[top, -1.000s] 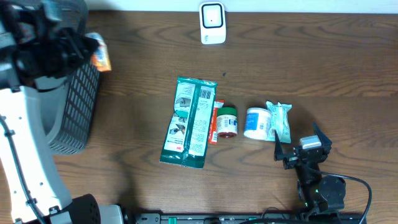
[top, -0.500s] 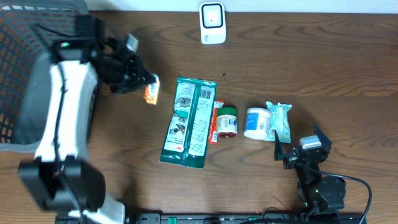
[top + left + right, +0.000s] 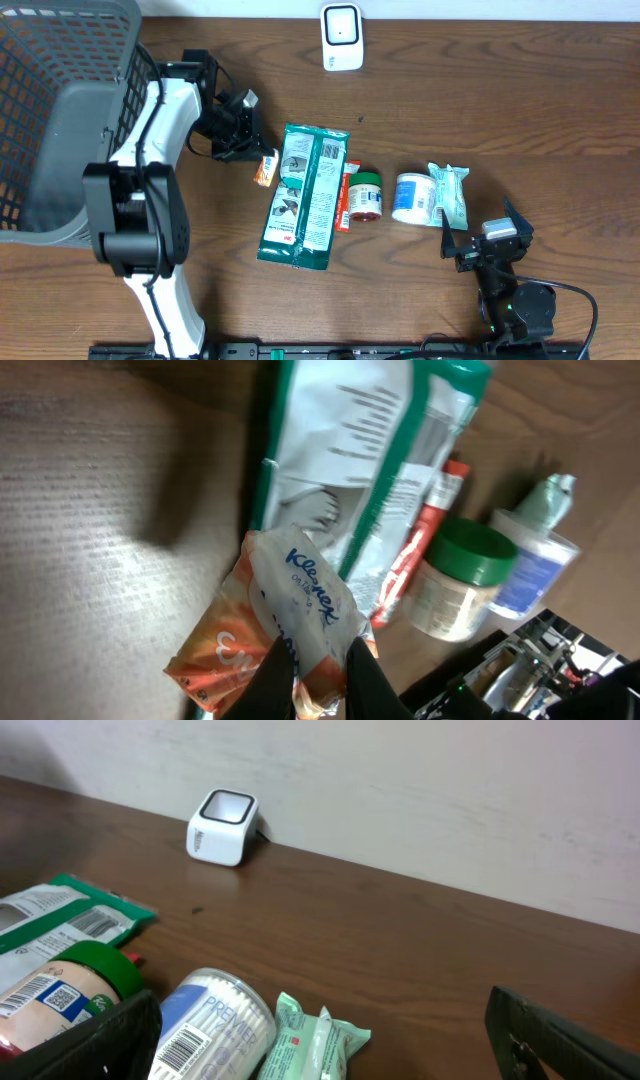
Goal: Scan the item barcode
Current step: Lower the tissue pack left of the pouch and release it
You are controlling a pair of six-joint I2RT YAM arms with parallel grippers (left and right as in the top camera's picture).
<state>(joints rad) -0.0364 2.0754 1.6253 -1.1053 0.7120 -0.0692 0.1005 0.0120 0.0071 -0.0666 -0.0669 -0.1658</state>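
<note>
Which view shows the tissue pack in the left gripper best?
The left wrist view: the Kleenex pack fills the foreground, brand legible, pinched by the left gripper. Overhead shows the Kleenex pack only as a small orange shape beside the green pouch. The right wrist view misses it.

On the table [image 3: 520, 100], a basket [image 3: 40, 70] fills the upper left; the scanner [image 3: 341, 37] stands at top centre; a large pouch [image 3: 305, 195] lies mid-frame, with a tissue pack [image 3: 265, 168] just beside its upper left edge, at the tips of the left gripper [image 3: 256, 158]; to the pouch's right run a tube [image 3: 346, 195] touching it, a jar [image 3: 366, 195], a tub [image 3: 412, 197] and a small packet [image 3: 452, 195] in a row; the right gripper [image 3: 478, 230] sits lower right, just below the packet.
</note>
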